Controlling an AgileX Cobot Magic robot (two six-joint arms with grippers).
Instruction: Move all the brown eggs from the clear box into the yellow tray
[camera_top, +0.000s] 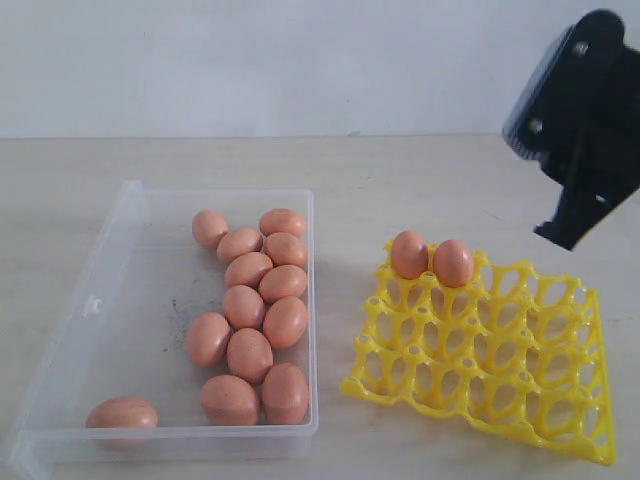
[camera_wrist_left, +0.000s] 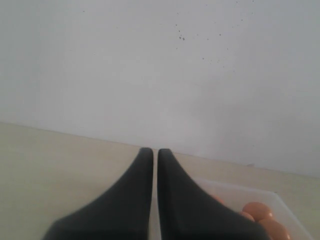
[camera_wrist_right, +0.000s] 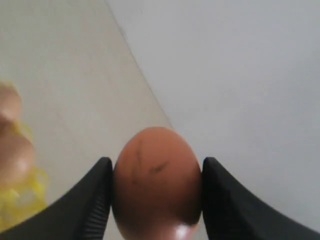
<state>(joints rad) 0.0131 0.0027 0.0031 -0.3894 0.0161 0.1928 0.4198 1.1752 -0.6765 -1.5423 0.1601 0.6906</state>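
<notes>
Hidden or cut off: in the exterior view the right gripper is a black shape high on the right, cut by the frame edge. Its jaws and load cannot be made out there.
Not in that view: the left gripper.
Clear box: a shallow, rectangular, transparent plastic clear box sits on the pale table, its near left corner running off the frame. It holds thirteen smooth, orange-brown, oval brown eggs. Twelve are bunched towards its right wall and one lies alone at the near left. Dark scuffs mark the floor.
Yellow tray: a bright yellow openwork plastic yellow tray lies right of the box, apart from it. Two brown eggs sit side by side in its far left cups.
Right wrist view only: the jaws are clamped on either side of one held brown egg with faint dark streaks, up off the table. The tray and its eggs are a blur at the edge.
Left wrist view only: the jaws are together with a hairline slit between them. A box corner with a few eggs shows partly behind them.
</notes>
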